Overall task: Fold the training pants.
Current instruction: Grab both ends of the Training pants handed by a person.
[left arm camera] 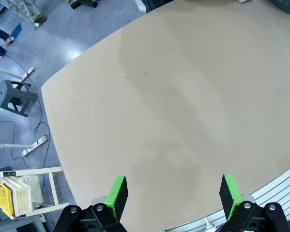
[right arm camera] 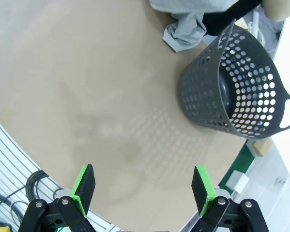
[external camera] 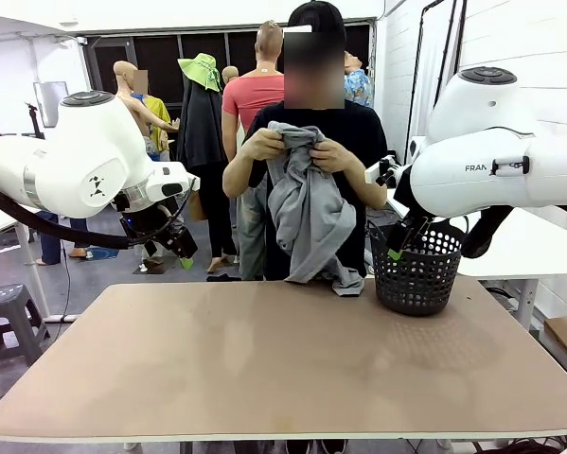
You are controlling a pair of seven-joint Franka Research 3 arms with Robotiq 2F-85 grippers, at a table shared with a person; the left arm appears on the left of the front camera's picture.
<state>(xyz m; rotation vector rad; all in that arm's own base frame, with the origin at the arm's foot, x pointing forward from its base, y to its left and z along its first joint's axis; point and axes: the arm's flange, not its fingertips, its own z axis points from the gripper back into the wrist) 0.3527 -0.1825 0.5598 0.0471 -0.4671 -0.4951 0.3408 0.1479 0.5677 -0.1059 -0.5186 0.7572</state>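
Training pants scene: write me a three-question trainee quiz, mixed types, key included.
1. True or false: the training pants lie spread flat on the table.
2. The black mesh basket stands: A on the floor; B on the table, on the robot's right side; C on a shelf.
3. Fill in: the left gripper and right gripper both hover ____ and empty.
Key: 1 false, the person holds them bunched up; 2 B; 3 open.

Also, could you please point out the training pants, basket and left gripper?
training pants (external camera: 307, 218), front view, hanging fabric middle.
basket (right arm camera: 203, 96), right wrist view, perforated side wall.
left gripper (left arm camera: 174, 186), left wrist view, between fingertips.
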